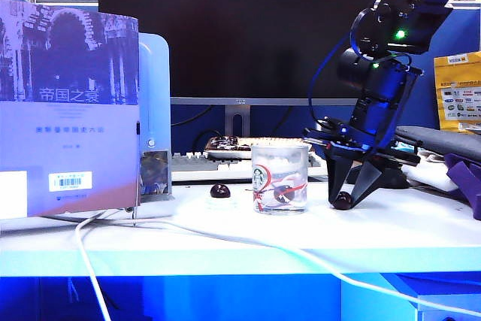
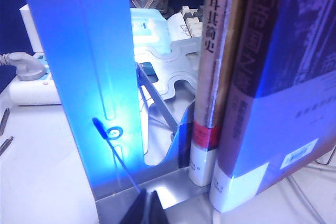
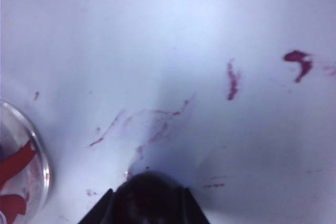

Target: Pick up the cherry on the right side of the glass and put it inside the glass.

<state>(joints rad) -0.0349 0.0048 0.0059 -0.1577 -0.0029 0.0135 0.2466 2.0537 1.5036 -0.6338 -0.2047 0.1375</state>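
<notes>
Right tool (image 1: 344, 199) stands on the bench (image 1: 225, 231) just right of the glass (image 1: 279, 178), its fingers flanking the cherry (image 1: 343, 200) and near its sides; a firm grip cannot be confirmed. Left tool (image 2: 143, 212) is parked by the books, shut and empty. The cherry looks light, glossy, slippery and soft; juice smears (image 3: 232, 80) mark the bench. Grip its widest middle, gently.

glossy cherry (image 1: 343, 200), clear glass (image 1: 279, 178)
</notes>
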